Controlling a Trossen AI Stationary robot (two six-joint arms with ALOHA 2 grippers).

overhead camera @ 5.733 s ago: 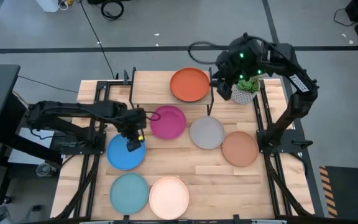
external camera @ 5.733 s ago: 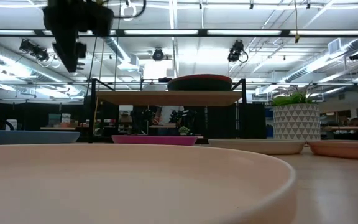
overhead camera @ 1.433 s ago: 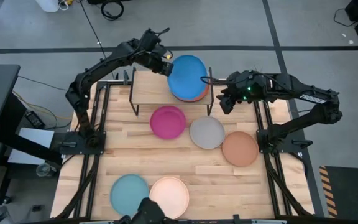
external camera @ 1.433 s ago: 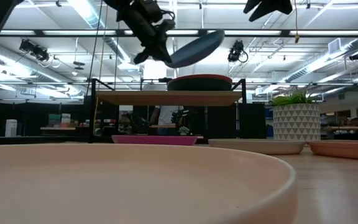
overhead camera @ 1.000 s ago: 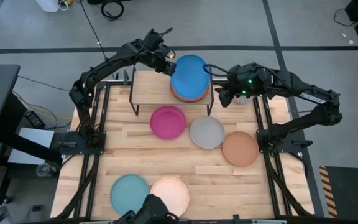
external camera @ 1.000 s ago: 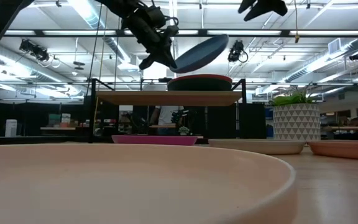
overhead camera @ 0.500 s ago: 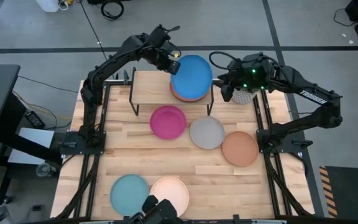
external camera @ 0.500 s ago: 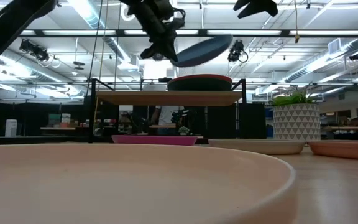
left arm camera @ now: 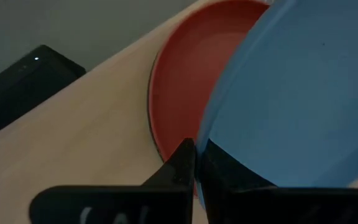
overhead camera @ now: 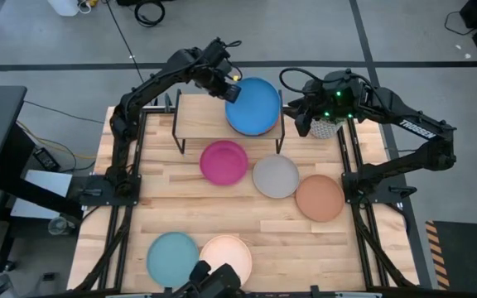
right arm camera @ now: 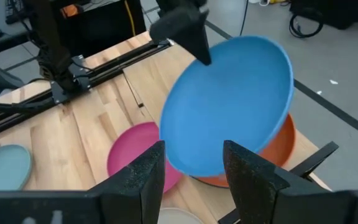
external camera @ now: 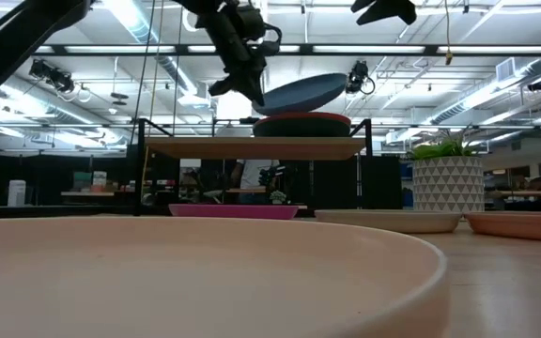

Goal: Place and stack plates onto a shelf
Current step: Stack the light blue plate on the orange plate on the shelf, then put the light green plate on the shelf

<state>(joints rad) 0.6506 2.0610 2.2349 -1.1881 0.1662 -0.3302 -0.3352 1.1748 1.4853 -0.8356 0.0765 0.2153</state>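
My left gripper (overhead camera: 229,88) is shut on a blue plate (overhead camera: 253,106) over the right half of the shelf (overhead camera: 201,113). The plate hangs tilted just above the orange plate (external camera: 303,123), which lies on a dark green plate on the shelf board. Whether the two plates touch I cannot tell. The high view hides the orange plate under the blue one. My right gripper (overhead camera: 301,110) hangs open and holds nothing beside the shelf's right end, higher than the blue plate (right arm camera: 229,106). My left gripper pinches the blue plate's rim (left arm camera: 199,142) at the plate's left side, one finger on top and one underneath. The fingers (left arm camera: 182,163) come slanting down from the table's far left. The plate is tilted, its held side lower and its right side (external camera: 344,82) higher.
On the tabletop lie a magenta plate (overhead camera: 224,161), a grey plate (overhead camera: 275,176), a tan plate (overhead camera: 319,198), a teal plate (overhead camera: 172,257) and a cream plate (overhead camera: 226,258). A potted plant (overhead camera: 328,126) stands beside the shelf's right end, under my right arm.
My left gripper has carried the blue plate toward the table's far edge and up. The plate now hangs higher and more tilted, covering the orange plate from above. My right gripper has shifted a little toward the far edge.
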